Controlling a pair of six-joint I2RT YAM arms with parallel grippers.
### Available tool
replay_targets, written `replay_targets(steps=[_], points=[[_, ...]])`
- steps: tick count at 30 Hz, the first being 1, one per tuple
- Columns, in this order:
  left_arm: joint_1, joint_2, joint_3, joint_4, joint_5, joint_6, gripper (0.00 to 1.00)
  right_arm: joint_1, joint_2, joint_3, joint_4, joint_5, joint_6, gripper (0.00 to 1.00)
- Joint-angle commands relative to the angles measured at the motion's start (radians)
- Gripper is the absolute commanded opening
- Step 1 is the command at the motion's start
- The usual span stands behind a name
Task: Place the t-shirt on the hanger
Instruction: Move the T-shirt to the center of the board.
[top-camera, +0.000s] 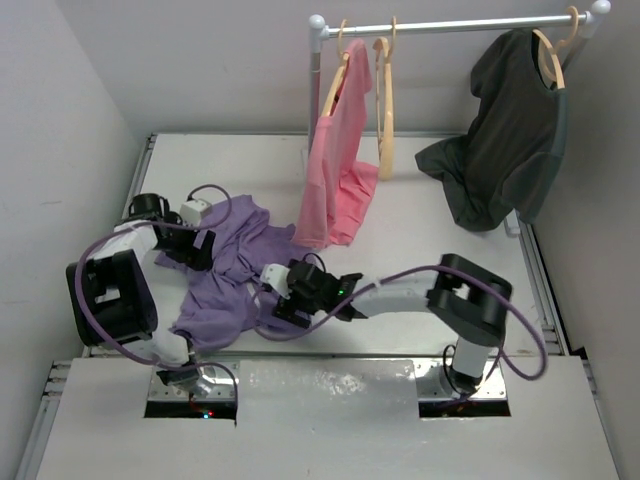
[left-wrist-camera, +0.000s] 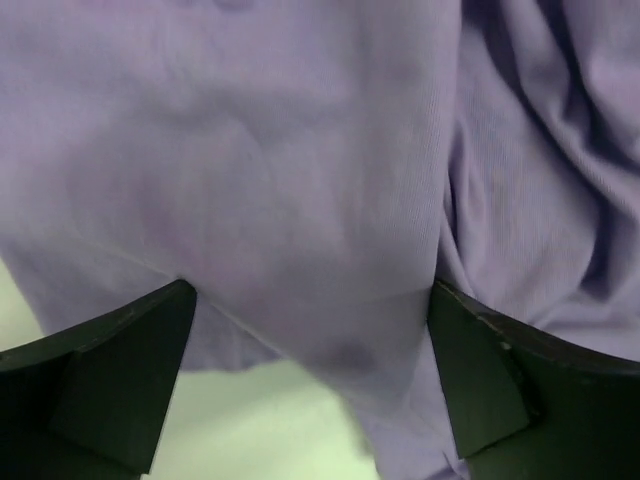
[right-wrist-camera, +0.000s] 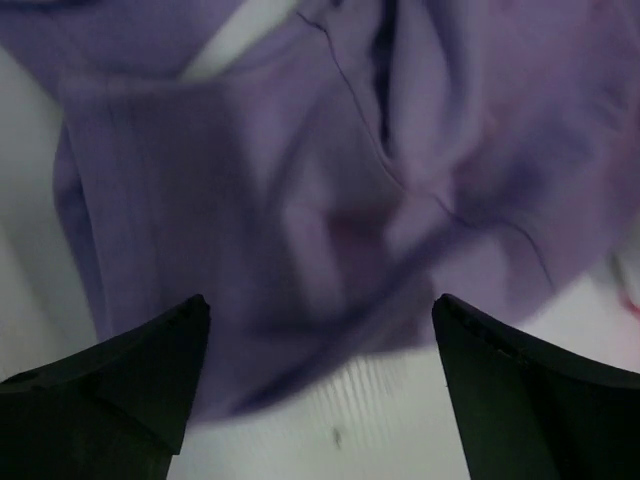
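The lavender t-shirt (top-camera: 235, 275) lies crumpled on the white table, left of centre. My left gripper (top-camera: 203, 248) is open at the shirt's upper left part. In the left wrist view (left-wrist-camera: 310, 290) its fingers stand wide apart with a fold of the t-shirt (left-wrist-camera: 300, 180) between them. My right gripper (top-camera: 273, 290) is open at the shirt's right edge. In the right wrist view (right-wrist-camera: 320, 300) the t-shirt's (right-wrist-camera: 300, 200) hem lies between the wide-apart fingers. The empty tan wooden hanger (top-camera: 384, 110) hangs on the rail at the back.
A metal rail (top-camera: 450, 24) at the back holds a pink shirt (top-camera: 335, 170) on a hanger and a dark grey shirt (top-camera: 505, 130) on another hanger at the right. The pink shirt's lower end rests on the table next to the t-shirt.
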Motion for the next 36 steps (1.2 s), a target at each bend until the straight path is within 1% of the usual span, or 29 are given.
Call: replay_targets(steps=[1,2,3,4,5,6,7,10,11,13,14,15,17,18,20,21,22,23,24,25,26,27,28,30,31,33,34,35,36], points=[[-0.040,0.031,0.005,0.109,-0.026,-0.039,0.90,-0.011,0.108,0.072,0.105,-0.073,0.022,0.87],[-0.044,0.054,0.004,0.106,-0.021,-0.043,0.87,-0.021,0.122,0.070,0.111,-0.074,0.061,0.80],[-0.050,0.060,0.002,0.109,-0.026,-0.060,0.79,-0.045,0.132,0.066,0.113,-0.082,0.079,0.69],[-0.050,0.066,-0.001,0.117,-0.035,-0.072,0.49,-0.059,0.142,0.061,0.108,-0.089,0.091,0.48],[-0.049,0.080,-0.001,0.122,-0.049,-0.083,0.30,-0.073,0.140,0.049,0.081,-0.112,0.141,0.34],[-0.049,0.089,0.004,0.108,-0.073,-0.100,0.07,-0.102,0.134,0.040,0.059,-0.134,0.155,0.16],[-0.046,0.097,0.037,0.088,-0.119,-0.114,0.00,-0.116,0.108,0.031,-0.005,-0.140,0.174,0.01],[0.005,0.060,0.146,-0.077,-0.023,-0.016,0.00,-0.142,0.024,-0.055,-0.128,-0.119,0.223,0.00],[0.006,0.007,0.163,-0.132,-0.024,0.080,0.00,-0.143,-0.063,-0.130,-0.156,-0.091,0.255,0.00],[-0.015,-0.047,0.174,-0.167,-0.105,0.177,0.00,-0.148,-0.172,-0.268,-0.223,-0.018,0.295,0.00],[-0.039,-0.085,0.166,-0.174,-0.156,0.211,0.00,-0.151,-0.297,-0.313,-0.243,0.007,0.348,0.00],[-0.114,-0.098,0.150,-0.200,-0.241,0.260,0.00,-0.154,-0.362,-0.357,-0.268,0.063,0.384,0.00],[-0.206,-0.139,0.122,-0.261,-0.285,0.297,0.00,-0.163,-0.549,-0.443,-0.385,0.117,0.488,0.00],[-0.295,-0.152,0.104,-0.279,-0.273,0.302,0.00,-0.166,-0.603,-0.457,-0.436,0.159,0.522,0.00],[-0.390,-0.188,0.094,-0.349,-0.213,0.299,0.00,-0.177,-0.697,-0.471,-0.573,0.165,0.605,0.00],[-0.470,-0.198,0.090,-0.374,-0.152,0.300,0.00,-0.180,-0.770,-0.460,-0.649,0.165,0.629,0.00],[-0.509,-0.216,0.084,-0.424,-0.132,0.313,0.00,-0.180,-0.800,-0.450,-0.691,0.176,0.683,0.04],[-0.562,-0.222,0.070,-0.456,-0.115,0.329,0.00,-0.180,-0.852,-0.437,-0.726,0.190,0.709,0.26],[-0.573,-0.225,0.058,-0.490,-0.113,0.360,0.00,-0.180,-0.878,-0.418,-0.761,0.193,0.726,0.92],[-0.576,-0.236,0.041,-0.562,-0.118,0.448,0.02,-0.180,-0.904,-0.407,-0.766,0.197,0.728,0.99],[-0.576,-0.242,-0.016,-0.588,-0.138,0.490,0.06,-0.180,-0.930,-0.396,-0.766,0.203,0.729,0.99],[-0.576,-0.250,-0.054,-0.608,-0.223,0.533,0.17,-0.182,-0.975,-0.379,-0.738,0.213,0.726,0.99],[-0.576,-0.260,-0.088,-0.628,-0.275,0.570,0.24,-0.189,-0.987,-0.373,-0.704,0.220,0.705,0.99],[-0.575,-0.251,-0.131,-0.613,-0.358,0.606,0.34,-0.218,-0.966,-0.356,-0.592,0.217,0.688,0.99],[-0.570,-0.242,-0.113,-0.589,-0.345,0.598,0.34,-0.281,-0.935,-0.348,-0.550,0.210,0.674,0.89],[-0.529,-0.196,0.028,-0.430,-0.192,0.477,0.34,-0.376,-0.801,-0.321,-0.433,0.110,0.672,0.77],[-0.502,-0.173,0.084,-0.245,-0.116,0.254,0.35,-0.484,-0.749,-0.312,-0.382,0.054,0.681,0.68],[-0.439,-0.144,0.187,-0.146,0.014,0.119,0.36,-0.536,-0.698,-0.302,-0.337,-0.061,0.691,0.66],[-0.413,-0.073,0.236,-0.086,0.078,0.007,0.43,-0.569,-0.649,-0.278,-0.247,-0.104,0.692,0.64]])
